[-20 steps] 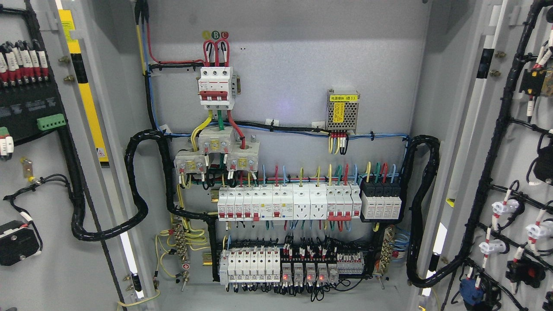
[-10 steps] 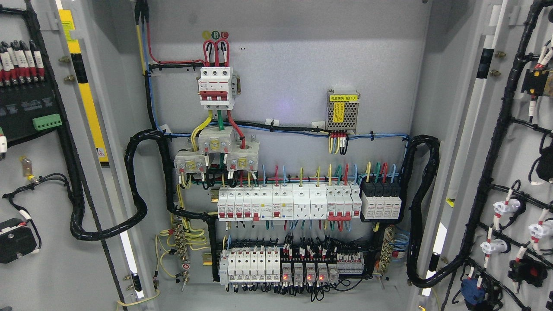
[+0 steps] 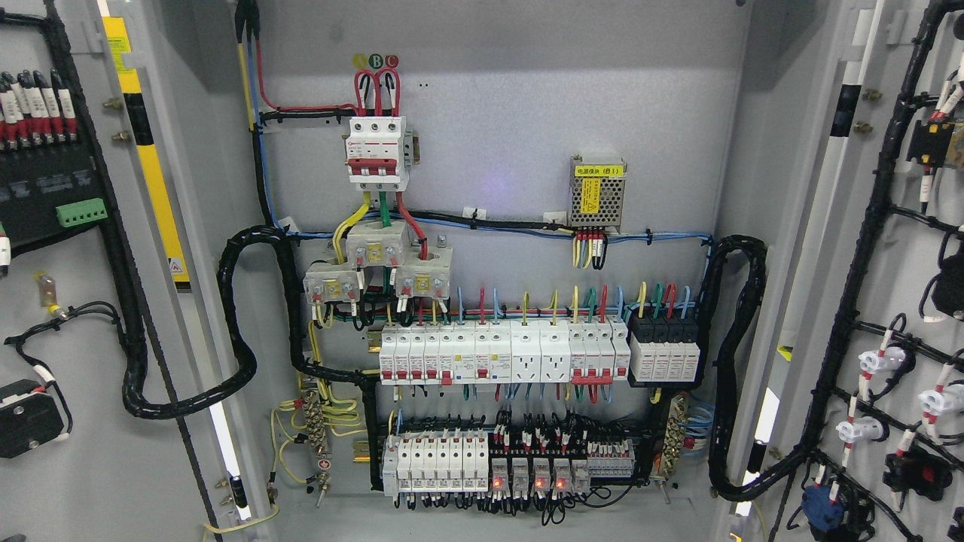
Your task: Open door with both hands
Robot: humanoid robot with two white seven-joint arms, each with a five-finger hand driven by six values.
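Both doors of a grey electrical cabinet stand swung wide. The left door (image 3: pixel 83 452) shows its inner face with black wiring, a green terminal block and a black box. The right door (image 3: pixel 915 248) shows its inner face with black cable looms and white connectors. Between them lies the cabinet's back panel (image 3: pixel 512 113), carrying a red-and-white main breaker (image 3: pixel 377 150), rows of white breakers (image 3: pixel 497 354) and a lower row with red lights. Neither of my hands shows in the head view.
Thick black cable loops (image 3: pixel 233 331) run from each door into the cabinet at left and right. A small metal power module with a yellow label (image 3: pixel 597 193) sits on the upper right of the panel. Yellow and black strips run along the left frame.
The left door has swung a little further left, its wiring and black box sliding toward the picture's edge. The right door has hardly shifted.
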